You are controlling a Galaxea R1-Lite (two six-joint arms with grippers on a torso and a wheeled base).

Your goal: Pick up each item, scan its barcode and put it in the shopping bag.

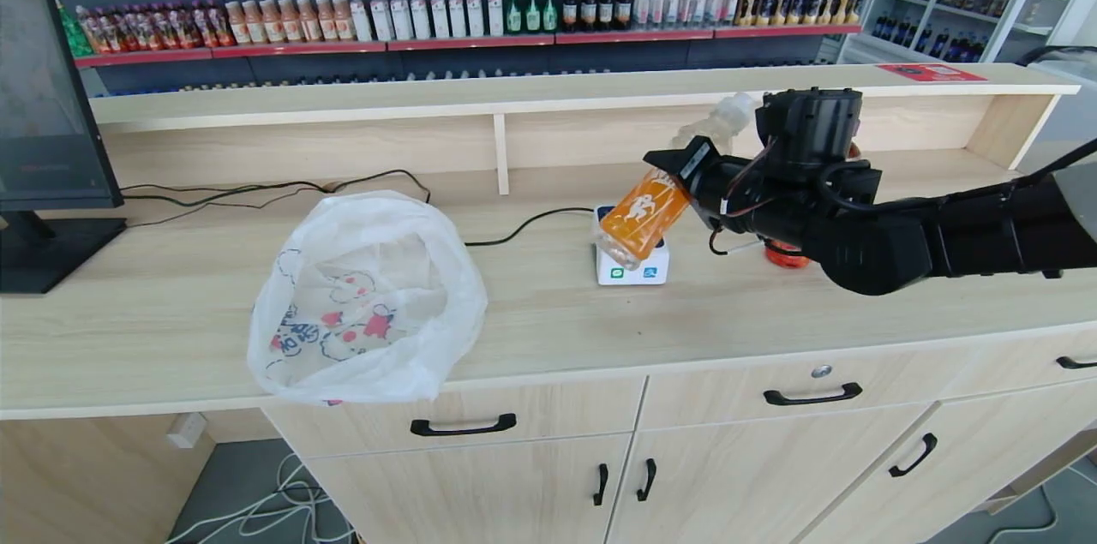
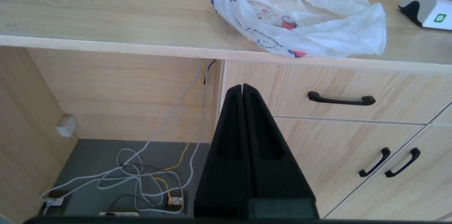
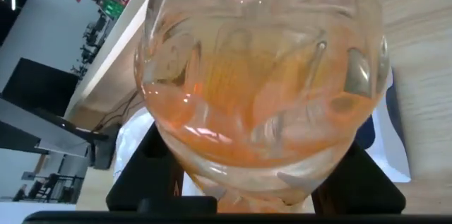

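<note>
Over the scanner (image 1: pixel 653 273), my right claw (image 1: pixel 681 187) grips the orange bottle (image 1: pixel 641 217); tilted, it may not scan; at nine o'clock, the slumped shopping bag (image 1: pixel 368 295) could refuse it

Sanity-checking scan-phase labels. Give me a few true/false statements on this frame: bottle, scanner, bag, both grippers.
1. The right gripper holds the bottle tilted above the scanner. True.
2. The shopping bag lies on the floor. False: it sits on the counter, on the robot's left of the scanner.
3. The left gripper is shut, below the counter's edge. True.
4. The bottle is inside the shopping bag. False: it is in the right gripper, apart from the shopping bag.
5. The monitor stands at the counter's right end. False: it is at the left end.
</note>
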